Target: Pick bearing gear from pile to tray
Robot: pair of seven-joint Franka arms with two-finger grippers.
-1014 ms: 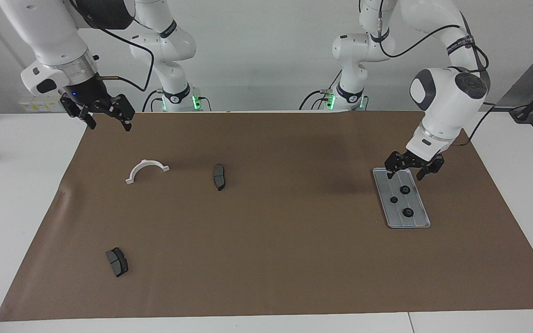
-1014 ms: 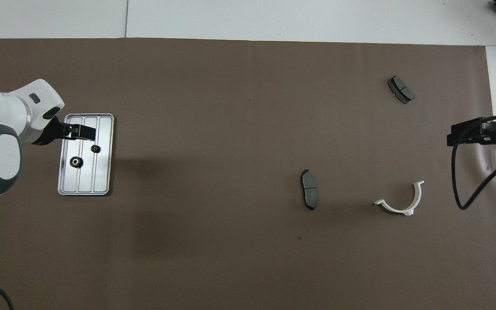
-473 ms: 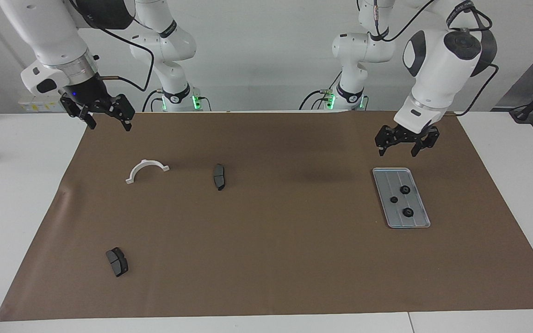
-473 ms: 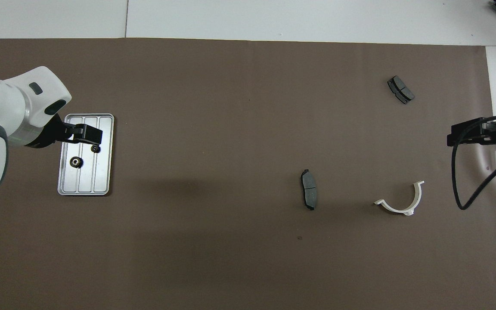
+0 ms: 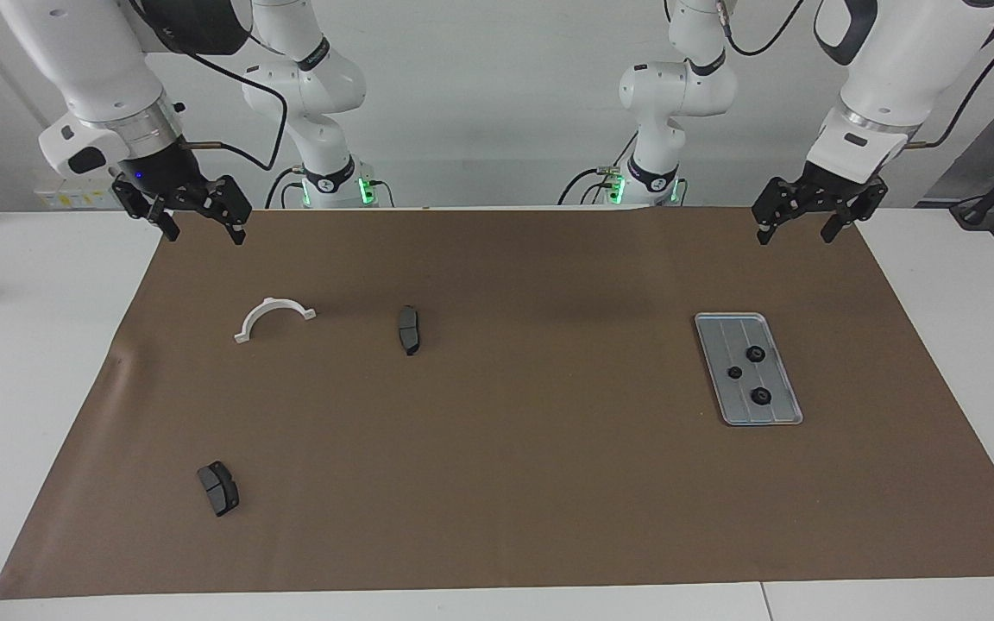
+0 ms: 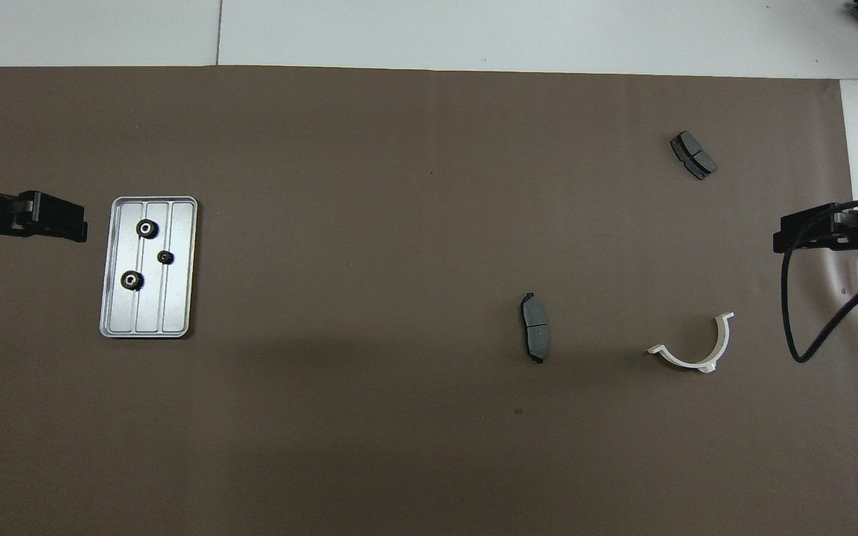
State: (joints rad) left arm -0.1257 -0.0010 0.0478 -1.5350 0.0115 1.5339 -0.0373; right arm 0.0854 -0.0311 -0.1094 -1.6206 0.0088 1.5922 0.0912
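moved: left tool (image 5: 795, 222) has lifted off the tray (image 5: 786, 417), now up over the mat's corner nearest its base, fingers apart, empty
tray: three bearing gears (image 5: 755, 354) in it, toward left arm's end
right tool (image 5: 198, 217): waits, fingers apart, empty
leftovers: white half-ring bracket (image 5: 273, 316), brake pads (image 5: 408, 329) only
read: no loose gears visible, task looks done

Three gears (image 5: 754, 354) (image 5: 734, 373) (image 5: 760, 396) in the tray (image 5: 783, 414) at three o'clock of the facing view's mat (image 5: 497, 483), half-ring bracket (image 5: 273, 317) and pad (image 5: 408, 329) toward ten o'clock, second pad (image 5: 218, 488) at eight o'clock.
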